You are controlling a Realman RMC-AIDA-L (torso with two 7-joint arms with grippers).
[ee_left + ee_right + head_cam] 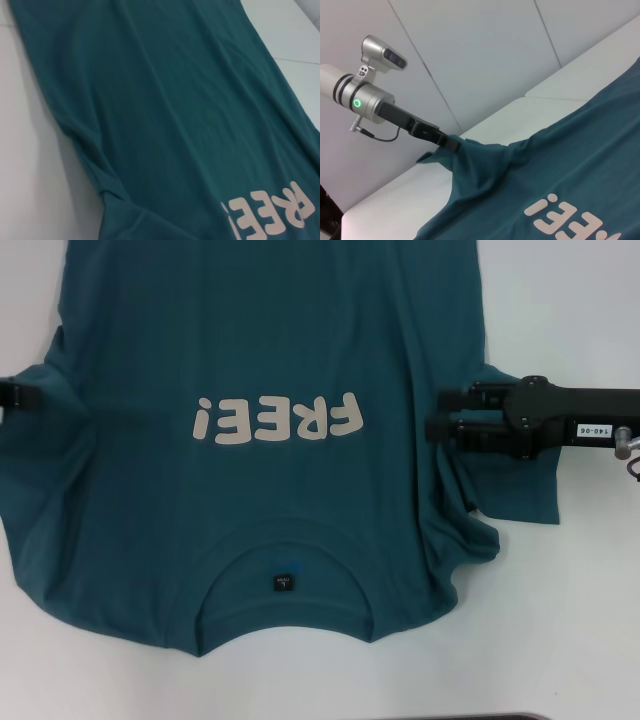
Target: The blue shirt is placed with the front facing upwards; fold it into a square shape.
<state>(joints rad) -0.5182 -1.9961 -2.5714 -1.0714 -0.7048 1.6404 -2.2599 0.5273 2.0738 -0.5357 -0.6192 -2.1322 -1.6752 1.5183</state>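
One garment: blue shirt (270,370), front up, spread flat on white bench (560,640), collar end nearest the robot
Neck label: small black tag (281,583) inside the collar, closest part of the shirt
Print: cream "FREE" letters (275,418) across the chest, upside down in the head view; also partly seen in the left wrist view (272,215)
Right sleeve: bunched and wrinkled under the right claw, lower corner lying loose on the bench
Right claw: (436,416) at the right sleeve seam, level with the print, fingers lying side by side over the cloth; cannot tell if it pinches the fabric
Left claw: (451,144) at the left sleeve edge, clamped on the cloth, sleeve lifted into a peak off the bench
Shirt body: runs away from the robot past the far edge of the head view, long shallow folds
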